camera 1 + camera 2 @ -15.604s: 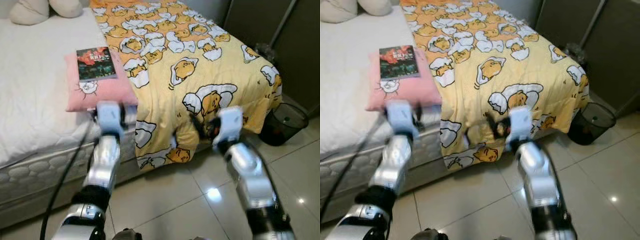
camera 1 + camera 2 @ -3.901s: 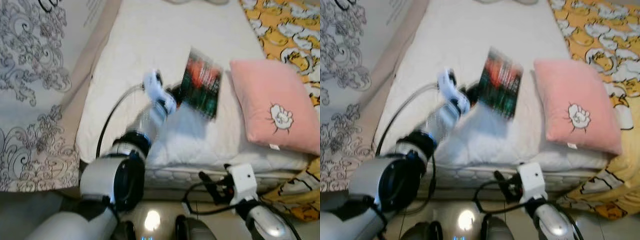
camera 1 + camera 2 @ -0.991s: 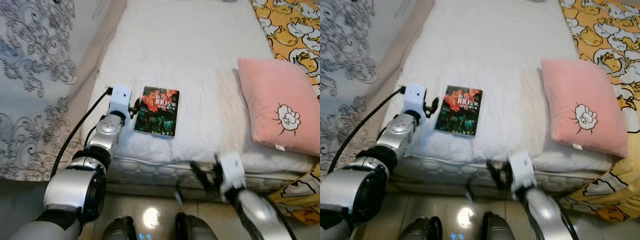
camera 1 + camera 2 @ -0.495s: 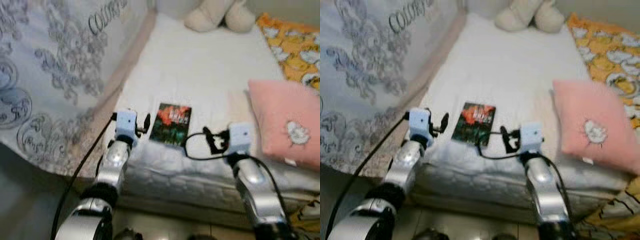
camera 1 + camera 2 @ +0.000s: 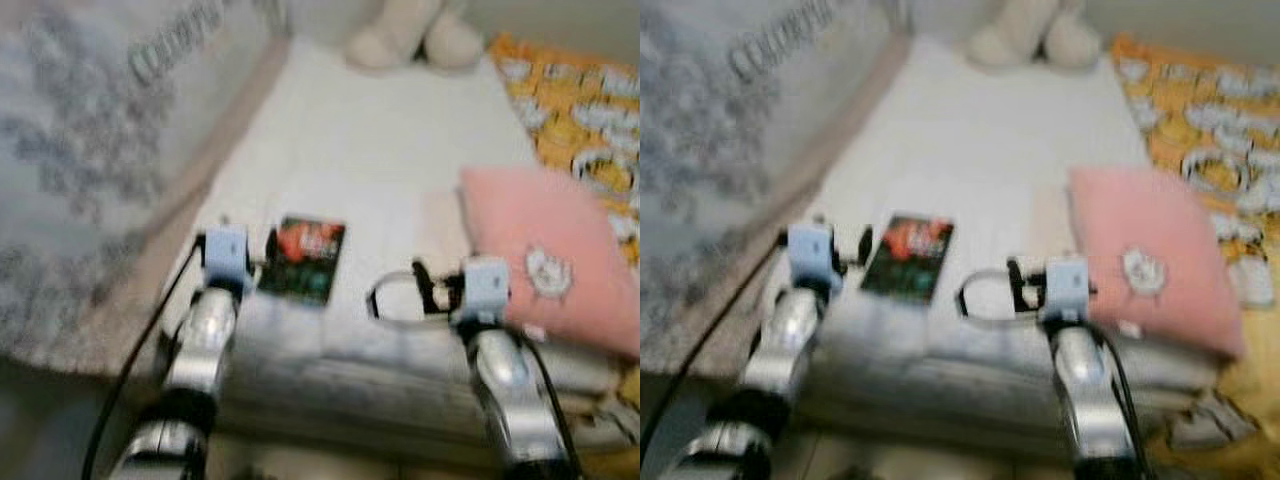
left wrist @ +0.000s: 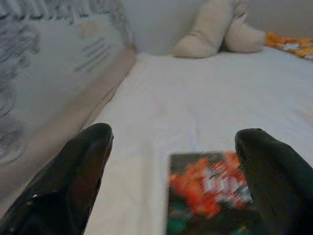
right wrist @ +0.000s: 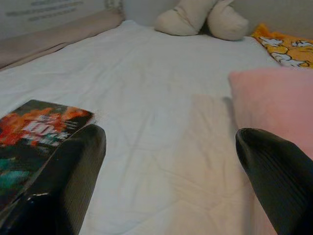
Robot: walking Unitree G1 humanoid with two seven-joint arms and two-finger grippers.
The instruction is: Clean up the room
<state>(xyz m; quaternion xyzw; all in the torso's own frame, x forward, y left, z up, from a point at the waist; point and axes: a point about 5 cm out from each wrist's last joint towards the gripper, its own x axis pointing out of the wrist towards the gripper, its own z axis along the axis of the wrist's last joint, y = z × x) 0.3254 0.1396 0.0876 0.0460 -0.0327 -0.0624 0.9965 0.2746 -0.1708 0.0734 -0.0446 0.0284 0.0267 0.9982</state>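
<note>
A dark book with a red and green cover (image 5: 303, 258) lies flat on the white mattress (image 5: 390, 160) near its front edge. My left gripper (image 6: 171, 161) is open just left of the book, with nothing between its fingers. My right gripper (image 7: 166, 171) is open over the mattress, between the book (image 7: 29, 137) and the pink pillow (image 5: 555, 255). The pillow (image 7: 279, 103) lies to the right on the bed.
A cream plush toy (image 5: 405, 40) rests at the head of the bed. A yellow patterned blanket (image 5: 580, 110) covers the right side. A grey patterned curtain or wall (image 5: 90, 150) runs along the left. The views are blurred.
The camera has shifted and the picture is more blurred. Both grippers have moved left along the bed's front edge, and the book has moved from the pink pillow onto the mattress.
</note>
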